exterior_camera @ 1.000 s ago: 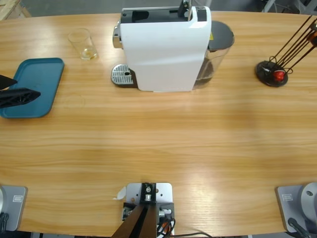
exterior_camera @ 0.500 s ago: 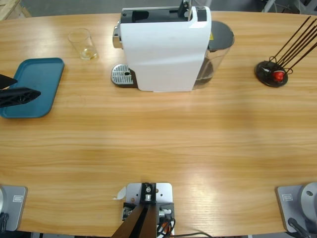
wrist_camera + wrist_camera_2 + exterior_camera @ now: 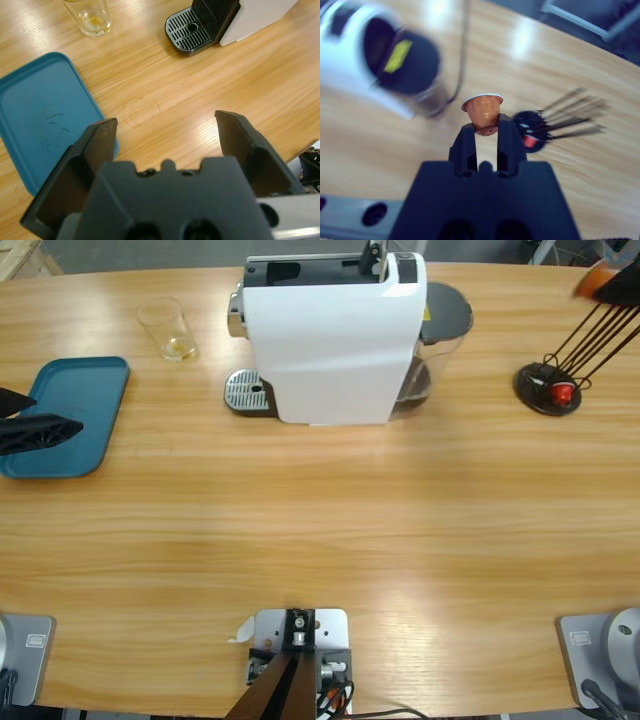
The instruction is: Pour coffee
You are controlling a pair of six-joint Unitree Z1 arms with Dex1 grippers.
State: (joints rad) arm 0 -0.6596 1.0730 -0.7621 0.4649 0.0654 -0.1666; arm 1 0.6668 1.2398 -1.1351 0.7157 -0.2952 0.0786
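Observation:
A white coffee machine point(image 3: 330, 340) stands at the table's far middle, its round drip grate point(image 3: 247, 392) on its left side. Left of it is a clear glass point(image 3: 175, 330), also in the left wrist view point(image 3: 92, 17), holding only a trace of pale yellowish liquid. No dark coffee shows. My left gripper point(image 3: 165, 120) hangs open over the right edge of the teal tray point(image 3: 35, 115), empty. In the high view the left gripper point(image 3: 50, 415) shows at the left edge. My right gripper point(image 3: 486, 127) is shut on an orange capsule point(image 3: 482, 111), high above the table. That orange capsule point(image 3: 598, 278) shows at the upper right.
A black capsule stand point(image 3: 548, 388) with thin rods and a red capsule sits at the right, also under my right gripper point(image 3: 540, 127). The machine's dark water tank lid point(image 3: 402, 55) shows blurred in the right wrist view. A faint ring mark point(image 3: 141, 109) lies beside the tray.
The orange capsule has come into the high view at the upper right corner. The left gripper, glass and machine have not moved.

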